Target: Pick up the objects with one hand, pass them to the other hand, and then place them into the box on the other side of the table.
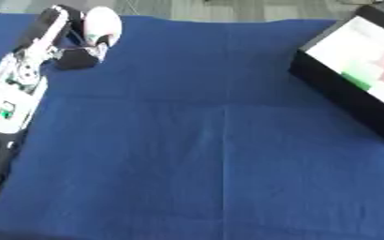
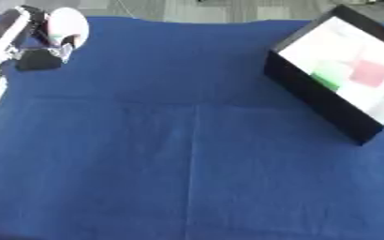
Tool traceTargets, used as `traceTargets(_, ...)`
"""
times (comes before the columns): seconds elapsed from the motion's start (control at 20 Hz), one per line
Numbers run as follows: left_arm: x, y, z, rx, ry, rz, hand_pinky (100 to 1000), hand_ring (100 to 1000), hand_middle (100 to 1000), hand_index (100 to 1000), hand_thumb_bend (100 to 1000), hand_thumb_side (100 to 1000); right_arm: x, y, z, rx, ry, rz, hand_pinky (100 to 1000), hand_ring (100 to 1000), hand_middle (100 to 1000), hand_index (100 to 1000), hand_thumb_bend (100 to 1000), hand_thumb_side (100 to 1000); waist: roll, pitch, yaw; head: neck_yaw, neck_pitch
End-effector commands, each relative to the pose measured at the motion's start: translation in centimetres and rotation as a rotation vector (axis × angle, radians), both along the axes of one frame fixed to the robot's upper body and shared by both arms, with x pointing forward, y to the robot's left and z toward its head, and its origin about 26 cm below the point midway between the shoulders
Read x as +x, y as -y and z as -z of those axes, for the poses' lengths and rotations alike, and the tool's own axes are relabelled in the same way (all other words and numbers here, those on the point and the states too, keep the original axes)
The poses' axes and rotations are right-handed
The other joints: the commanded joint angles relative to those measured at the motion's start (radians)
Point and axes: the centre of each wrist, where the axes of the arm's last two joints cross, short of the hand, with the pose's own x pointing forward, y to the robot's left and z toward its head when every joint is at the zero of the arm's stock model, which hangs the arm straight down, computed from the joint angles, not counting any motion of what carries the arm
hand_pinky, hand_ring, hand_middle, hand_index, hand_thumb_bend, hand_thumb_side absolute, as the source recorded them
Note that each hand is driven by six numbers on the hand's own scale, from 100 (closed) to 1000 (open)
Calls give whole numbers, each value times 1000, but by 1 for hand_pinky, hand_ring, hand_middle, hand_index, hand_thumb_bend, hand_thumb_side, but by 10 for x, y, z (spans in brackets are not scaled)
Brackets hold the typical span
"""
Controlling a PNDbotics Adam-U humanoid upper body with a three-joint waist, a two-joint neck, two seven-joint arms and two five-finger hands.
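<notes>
My left arm comes in along the left edge and reaches to the table's far left corner. There my left hand (image 1: 79,52) has its fingers curled round a white rounded object (image 1: 103,22), which sits at the top of the hand, well above the blue cloth. The black box (image 2: 310,101) with a pale inside stands at the far right, tilted in the picture. A green thing (image 2: 326,77) and a pink thing (image 2: 369,72) lie inside it. My right hand shows in neither view.
A blue cloth (image 1: 203,154) covers the whole table, with fold lines crossing its middle. A strip of grey floor (image 1: 228,8) shows past the far edge.
</notes>
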Motion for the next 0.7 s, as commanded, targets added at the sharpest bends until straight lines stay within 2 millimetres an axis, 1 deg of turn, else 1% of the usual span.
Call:
traceTargets(0.05, -6, 17, -8, -38, 63, 52, 581, 562, 510, 493, 100, 225, 2, -10, -17, -77, 13, -39, 898, 1000, 853, 870, 174, 190, -16, -41, 2, -9, -1)
traceTargets(0.45, -14, 51, 10, -114, 59, 141, 585, 553, 506, 498, 100, 284, 19, -30, -13, -207, -24, -101, 897, 1000, 857, 870, 211, 205, -20, -40, 8, -19, -2)
traceTargets(0.7, -18, 69, 20, -142, 58, 178, 582, 551, 505, 499, 100, 302, 28, -43, -11, -287, -35, -141, 897, 1000, 858, 870, 235, 213, -21, -39, 8, -29, -3)
